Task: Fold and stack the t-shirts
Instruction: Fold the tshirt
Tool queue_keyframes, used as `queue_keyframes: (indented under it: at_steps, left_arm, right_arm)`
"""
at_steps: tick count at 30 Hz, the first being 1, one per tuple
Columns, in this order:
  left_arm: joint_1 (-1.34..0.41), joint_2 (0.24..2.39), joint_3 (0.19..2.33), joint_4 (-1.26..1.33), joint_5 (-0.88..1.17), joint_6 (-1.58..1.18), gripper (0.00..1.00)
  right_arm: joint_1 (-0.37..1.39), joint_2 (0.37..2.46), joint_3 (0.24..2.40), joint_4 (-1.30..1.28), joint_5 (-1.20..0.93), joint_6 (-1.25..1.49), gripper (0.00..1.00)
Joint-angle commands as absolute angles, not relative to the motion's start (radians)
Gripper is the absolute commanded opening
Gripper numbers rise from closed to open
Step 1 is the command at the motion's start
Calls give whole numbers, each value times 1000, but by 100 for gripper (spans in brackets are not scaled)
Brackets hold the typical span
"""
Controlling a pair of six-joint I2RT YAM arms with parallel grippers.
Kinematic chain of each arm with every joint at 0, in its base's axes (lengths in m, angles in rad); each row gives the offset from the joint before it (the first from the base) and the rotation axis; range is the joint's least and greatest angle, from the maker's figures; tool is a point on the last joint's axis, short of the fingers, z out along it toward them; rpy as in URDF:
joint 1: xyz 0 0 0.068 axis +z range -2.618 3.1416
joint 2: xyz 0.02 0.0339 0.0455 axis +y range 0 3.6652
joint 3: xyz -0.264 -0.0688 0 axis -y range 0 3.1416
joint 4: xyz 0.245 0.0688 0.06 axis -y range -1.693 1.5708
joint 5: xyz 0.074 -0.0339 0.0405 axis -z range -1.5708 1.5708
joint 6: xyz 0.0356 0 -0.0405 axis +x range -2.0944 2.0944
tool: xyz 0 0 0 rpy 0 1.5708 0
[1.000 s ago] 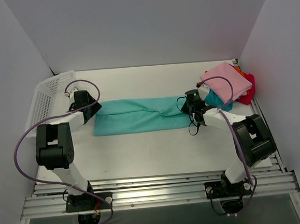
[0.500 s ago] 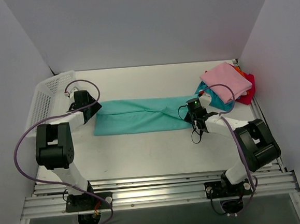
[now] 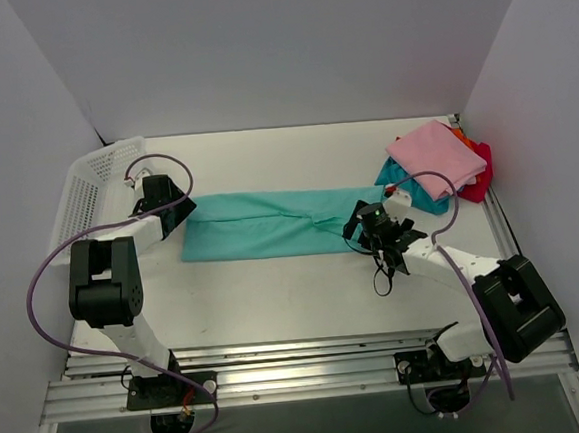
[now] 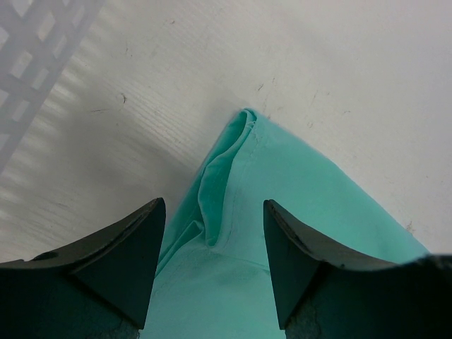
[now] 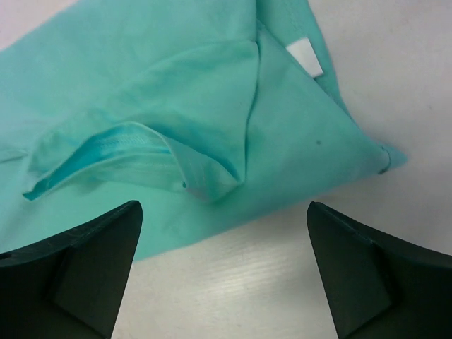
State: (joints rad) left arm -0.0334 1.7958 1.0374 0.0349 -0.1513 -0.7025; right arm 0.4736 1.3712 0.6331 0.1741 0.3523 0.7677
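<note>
A teal-green t-shirt (image 3: 265, 223) lies flat on the table, folded into a long strip running left to right. My left gripper (image 3: 182, 213) hovers over its left end. In the left wrist view it (image 4: 213, 205) is open, and the shirt's folded corner (image 4: 233, 176) lies between and below the fingers. My right gripper (image 3: 356, 229) is at the shirt's right end, open wide (image 5: 224, 206) above the near edge of the cloth (image 5: 176, 85), gripping nothing. A stack of folded t-shirts sits at the back right: pink (image 3: 435, 158) on top, teal-blue (image 3: 413, 189), red (image 3: 478, 184) and orange (image 3: 477, 148) under it.
A white mesh basket (image 3: 92, 187) stands at the back left, just beyond the left gripper; its rim shows in the left wrist view (image 4: 35, 63). White walls close the table at the back and on both sides. A white label (image 5: 305, 56) shows on the shirt's right end.
My right gripper has opened and let go of the shirt's right end, drawing back a little toward the near edge. The shirt stays flat. The left arm has not moved.
</note>
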Motion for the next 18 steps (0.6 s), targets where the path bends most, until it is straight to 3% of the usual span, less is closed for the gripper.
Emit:
queue_keyframes:
  at_steps: [1, 9, 18]
  left_arm:
    - [31, 1781, 1039, 40, -253, -738, 66]
    - [28, 1779, 1037, 43, -252, -738, 66]
    - [29, 1772, 1029, 49, -244, -738, 66]
  right_arm:
    - [491, 1306, 595, 112, 433, 802, 100]
    - [500, 1319, 583, 175, 462, 850, 100]
    - [482, 1577, 683, 244, 456, 853, 99]
